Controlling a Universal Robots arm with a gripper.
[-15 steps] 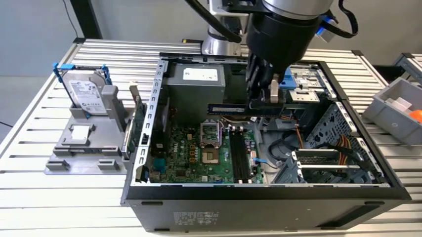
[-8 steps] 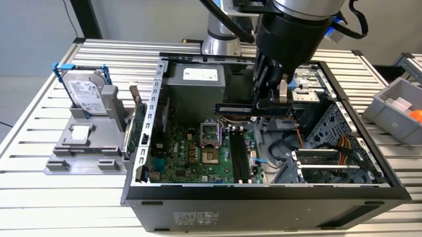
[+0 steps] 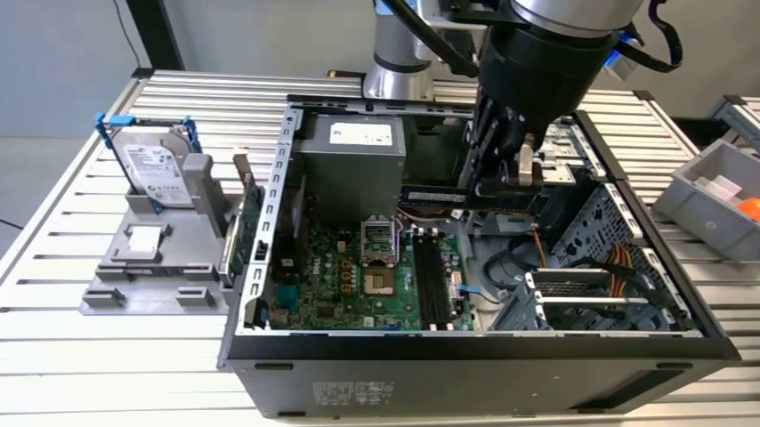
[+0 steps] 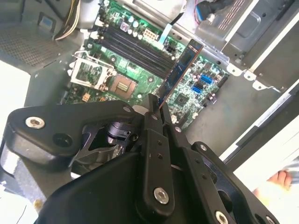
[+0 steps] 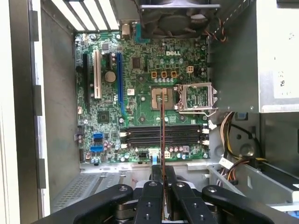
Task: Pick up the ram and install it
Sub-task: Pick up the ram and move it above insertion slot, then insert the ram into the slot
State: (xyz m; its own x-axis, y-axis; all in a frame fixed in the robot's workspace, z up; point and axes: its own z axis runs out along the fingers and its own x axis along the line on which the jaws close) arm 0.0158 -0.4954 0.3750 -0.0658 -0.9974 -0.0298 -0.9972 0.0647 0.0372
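Black gripper (image 5: 162,176) pinched tight on the ram (image 5: 162,133); ram held edge-on above the motherboard (image 5: 140,93).

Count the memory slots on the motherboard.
4 slots, side by side in one bank beside the processor socket; the ram held in the claw crosses them, hiding part.
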